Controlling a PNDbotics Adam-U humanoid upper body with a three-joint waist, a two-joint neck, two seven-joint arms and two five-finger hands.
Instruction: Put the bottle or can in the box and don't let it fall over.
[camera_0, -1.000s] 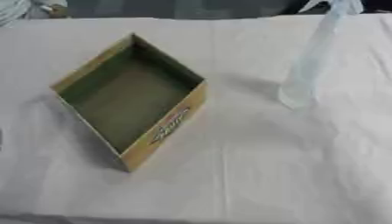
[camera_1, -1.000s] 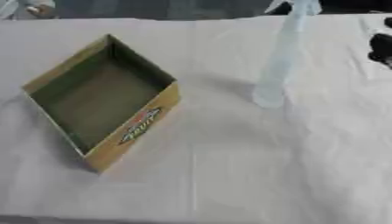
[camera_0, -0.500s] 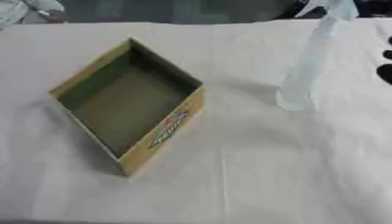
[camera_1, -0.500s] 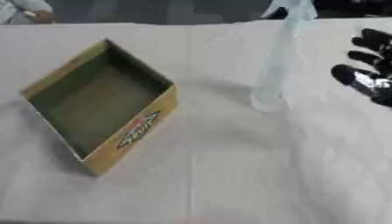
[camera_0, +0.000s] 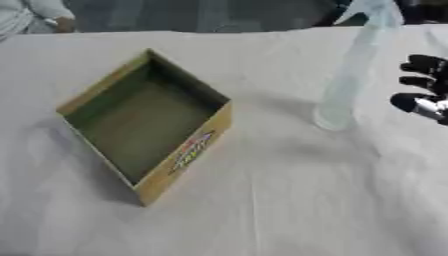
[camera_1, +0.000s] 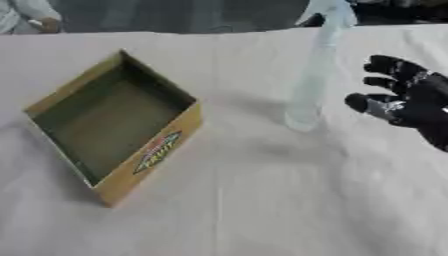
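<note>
I see my right hand (camera_1: 409, 102) coming in from the right edge of the tabletop (camera_1: 262, 200), its fingers spread apart and only slightly bent, holding nothing. The fingertips point toward the spray bottle (camera_1: 313, 75), near it but with a clear gap between them; I see no contact.

The spray bottle stands upright on the white cloth in the far right part of the tabletop, its trigger head reaching up past the far edge. It is pale and translucent, tall and narrow, with its base resting on the cloth.

The box (camera_0: 144, 122) sits open-topped in the left half of the tabletop, turned so one corner points toward the far edge and another toward the near edge. It is tan cardboard with a greenish inside and a printed logo on its near right wall. Nothing lies inside it. The bottle is well apart from the box, to its right.

My left hand shows in neither view.
</note>
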